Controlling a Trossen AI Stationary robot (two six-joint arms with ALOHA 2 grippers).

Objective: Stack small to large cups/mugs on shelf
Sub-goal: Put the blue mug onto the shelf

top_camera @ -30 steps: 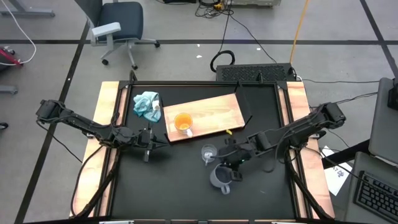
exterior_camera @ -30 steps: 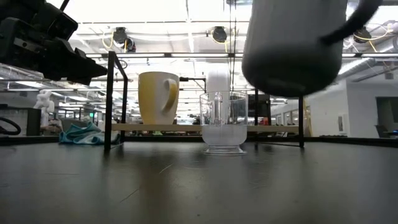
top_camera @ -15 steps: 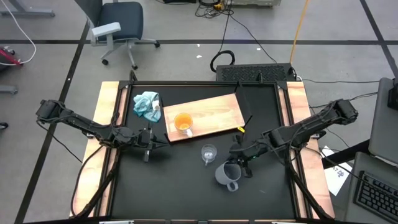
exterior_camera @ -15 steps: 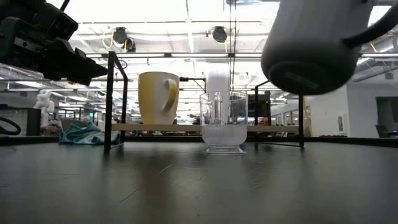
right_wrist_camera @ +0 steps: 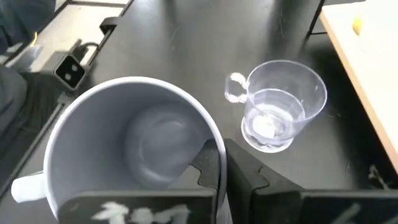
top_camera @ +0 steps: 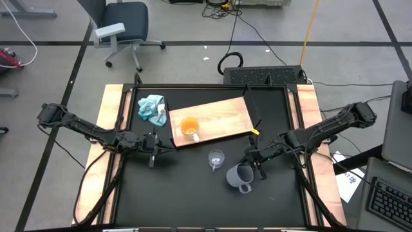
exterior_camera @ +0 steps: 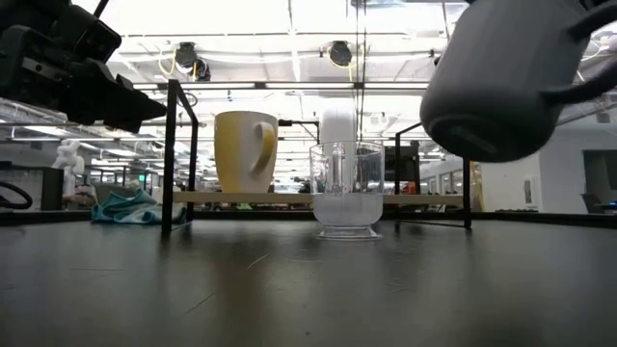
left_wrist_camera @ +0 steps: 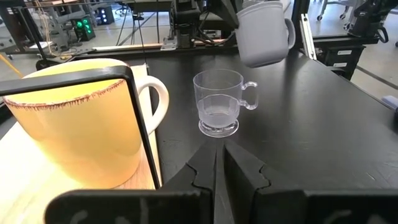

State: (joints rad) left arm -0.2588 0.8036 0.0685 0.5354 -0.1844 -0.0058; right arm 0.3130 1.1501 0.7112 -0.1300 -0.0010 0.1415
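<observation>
The orange mug (top_camera: pixel 189 127) stands upright on the light-wood shelf (top_camera: pixel 222 115), near its left end. The clear glass cup (top_camera: pixel 215 157) stands on the black table just in front of the shelf; it also shows in the right wrist view (right_wrist_camera: pixel 280 106). My right gripper (top_camera: pixel 253 165) is shut on the grey-blue mug (top_camera: pixel 238 175), which hangs in the air to the right of the glass cup (exterior_camera: pixel 345 189). My left gripper (top_camera: pixel 154 149) is shut and empty, left of the shelf's near left corner. My right gripper pinches the grey-blue mug's rim wall (right_wrist_camera: pixel 214 142), one finger (right_wrist_camera: pixel 208 167) inside the mug and one (right_wrist_camera: pixel 249 177) outside, away from the handle (right_wrist_camera: pixel 25 186). The mug (exterior_camera: pixel 501 82) is lifted clear of the table and tilted, mouth up.
A light-blue cloth (top_camera: pixel 152 108) lies at the table's far left. The shelf stands on a black frame with upright posts (exterior_camera: pixel 172 154). Pale wooden rails (top_camera: pixel 111 122) run along both sides of the table. Bare black tabletop lies along the near edge.
My right gripper has carried the grey-blue mug toward the table's right edge, clear of the table. The mug has tipped further, its bottom swinging toward the glass cup. The left arm, the orange mug and the glass cup have kept still.
</observation>
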